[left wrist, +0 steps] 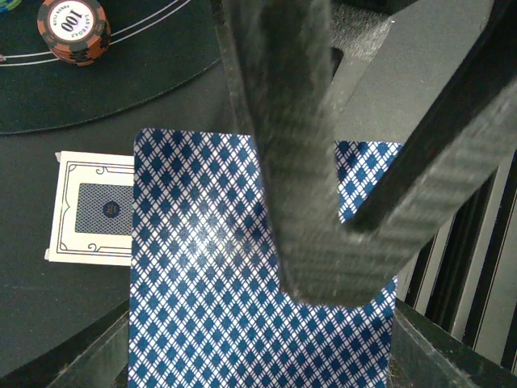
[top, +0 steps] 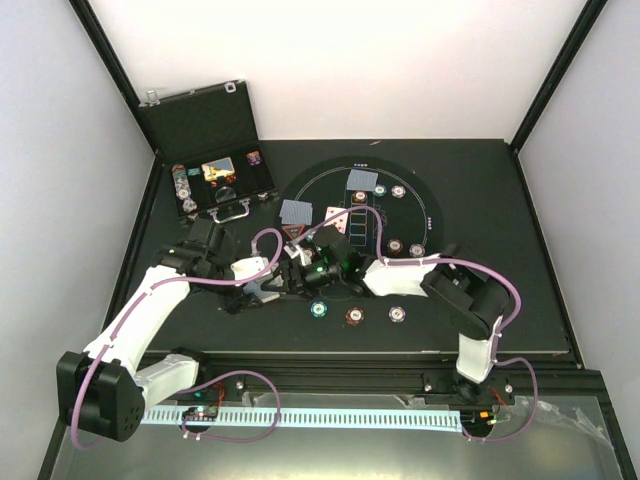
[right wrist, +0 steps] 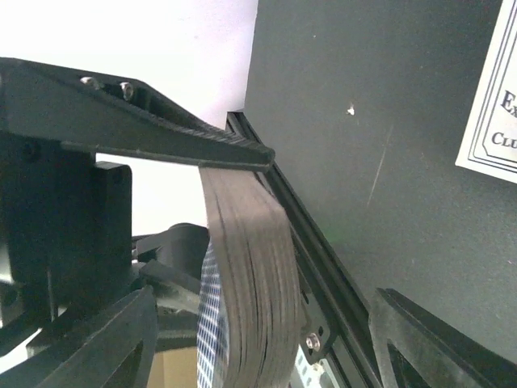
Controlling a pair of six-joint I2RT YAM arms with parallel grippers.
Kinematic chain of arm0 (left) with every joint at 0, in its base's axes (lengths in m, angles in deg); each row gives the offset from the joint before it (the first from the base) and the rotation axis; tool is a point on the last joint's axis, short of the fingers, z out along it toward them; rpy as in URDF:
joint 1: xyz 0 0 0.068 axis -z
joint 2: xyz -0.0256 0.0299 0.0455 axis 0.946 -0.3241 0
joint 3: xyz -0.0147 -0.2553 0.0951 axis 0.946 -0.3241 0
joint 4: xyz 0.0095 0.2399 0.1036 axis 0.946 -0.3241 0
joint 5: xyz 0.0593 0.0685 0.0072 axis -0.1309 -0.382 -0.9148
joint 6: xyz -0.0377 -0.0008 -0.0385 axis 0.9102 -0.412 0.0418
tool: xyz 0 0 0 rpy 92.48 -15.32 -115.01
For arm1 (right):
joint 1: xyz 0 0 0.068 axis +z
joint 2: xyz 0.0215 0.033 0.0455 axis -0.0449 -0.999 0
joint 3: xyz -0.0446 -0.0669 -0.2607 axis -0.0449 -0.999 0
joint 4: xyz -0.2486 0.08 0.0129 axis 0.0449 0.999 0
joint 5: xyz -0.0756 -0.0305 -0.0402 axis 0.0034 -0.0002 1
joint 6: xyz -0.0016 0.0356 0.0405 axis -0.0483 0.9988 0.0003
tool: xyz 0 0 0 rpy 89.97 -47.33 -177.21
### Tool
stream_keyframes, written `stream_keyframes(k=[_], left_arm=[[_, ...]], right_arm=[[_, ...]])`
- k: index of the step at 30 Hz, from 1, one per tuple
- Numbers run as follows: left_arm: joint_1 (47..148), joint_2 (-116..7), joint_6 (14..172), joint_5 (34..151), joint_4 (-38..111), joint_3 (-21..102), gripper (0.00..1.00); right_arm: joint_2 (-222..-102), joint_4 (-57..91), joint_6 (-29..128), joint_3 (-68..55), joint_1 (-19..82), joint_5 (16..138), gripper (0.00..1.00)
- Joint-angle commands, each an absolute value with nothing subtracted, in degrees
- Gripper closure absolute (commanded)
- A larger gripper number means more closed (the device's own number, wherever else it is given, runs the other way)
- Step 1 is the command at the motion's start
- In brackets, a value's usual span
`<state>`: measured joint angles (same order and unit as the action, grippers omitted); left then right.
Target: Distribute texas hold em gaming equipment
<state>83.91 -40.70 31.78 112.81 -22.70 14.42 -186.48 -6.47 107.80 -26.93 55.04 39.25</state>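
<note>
Overhead view: a black worktop (top: 480, 300) with two robot arms reaching inward until their fingers met just off the near-left rim of a round black mat (top: 330, 170).

The left fingers (left wrist: 452, 356) were clamped on a deck of playing cards (left wrist: 210, 267), held above the worktop with its blue diamond-patterned back facing the left wrist camera. The right fingers (right wrist: 89, 347) stood apart, one on either side of the deck with a gap showing, so we judged them not yet pinching anything. From the right wrist camera the deck appeared edge-on and bowed.

A white card box (left wrist: 93, 208) lay flat on the worktop under the deck's far corner. On the mat, a dealt card (top: 362, 180) lay face down at the far side and a second dealt card (top: 297, 212) at the left. A teal chip (top: 320, 308), a brown chip (top: 354, 315) and a grey chip (top: 397, 314) sat in a row by the mat's near edge. An open black case (top: 200, 120) at the far-left corner held more chips.

We saw three likely risks. Fingers straddling the whole deck could draw off several cards instead of one. A bowed deck might spring and scatter if either grip slipped. A card freed here, off the mat's rim, could land on the box or the bare worktop.
</note>
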Motion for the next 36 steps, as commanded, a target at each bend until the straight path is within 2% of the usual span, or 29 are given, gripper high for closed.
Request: stream_keyframes(k=[1, 17, 28, 36], left_arm=[[83.9, -39.8, 32.1, 114.6, -22.5, 16.5, 0.98], [83.9, -39.5, 31.9, 114.4, -22.6, 16.6, 0.98], [83.9, -39.4, 31.8, 114.3, -22.6, 16.7, 0.98], [83.9, -39.9, 31.8, 114.3, -22.5, 16.4, 0.98]], right_arm=[[-188.9, -10.4, 109.6, -23.4, 56.1, 37.4, 0.27], [-195.7, -10.4, 109.8, -21.7, 55.0, 34.7, 0.4], [-190.7, -2.3, 103.5, -24.1, 50.4, 35.8, 0.52], [-186.9, -6.0, 105.6, -27.2, 50.1, 35.4, 0.66]])
